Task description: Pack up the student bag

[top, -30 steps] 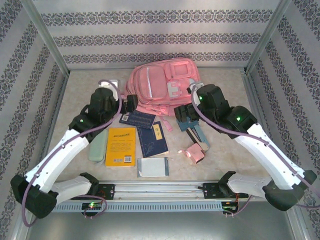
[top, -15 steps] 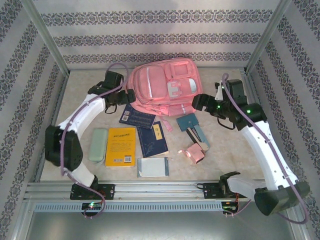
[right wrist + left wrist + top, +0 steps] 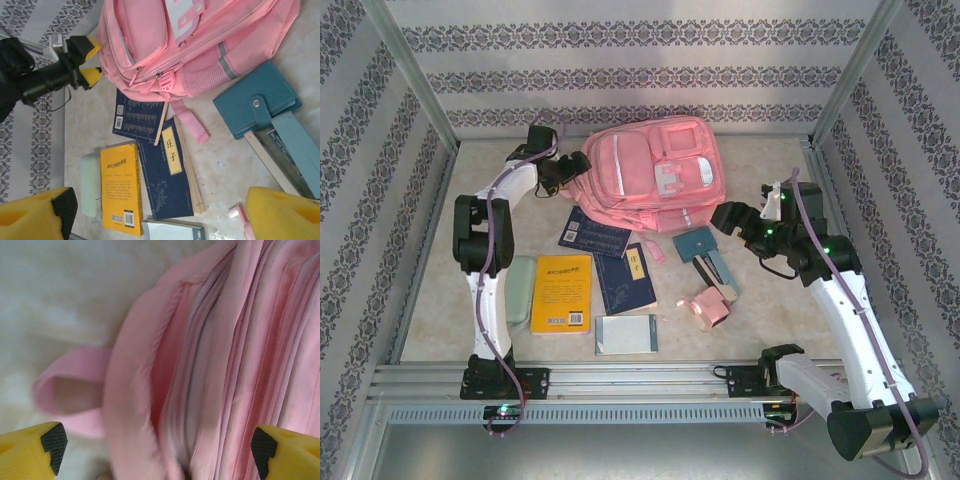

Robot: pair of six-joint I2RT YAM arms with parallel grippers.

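The student bag [image 3: 650, 170] is a large pink backpack lying front-up at the back of the table. My left gripper [image 3: 576, 167] is at the bag's left side. In the left wrist view its open jaws [image 3: 157, 450] straddle the bag's pink side fabric [image 3: 135, 390], next to a strap loop [image 3: 70, 390]. My right gripper [image 3: 725, 217] hovers open right of the bag's lower corner, by a teal notebook [image 3: 698, 243]. The right wrist view looks down between its open jaws [image 3: 157, 220] at a dark blue book [image 3: 170, 175] and a yellow book [image 3: 118, 187].
In front of the bag lie a second dark blue book [image 3: 595, 238], a pale green case [image 3: 518, 290], a small white notebook [image 3: 626, 334], a pale blue ruler-like strip [image 3: 715, 268] and a small pink item [image 3: 705, 308]. Patterned walls enclose the table.
The left arm has stretched back and its gripper moved from the bag's lower left corner to its left side. The right gripper drew away to the right of the bag.
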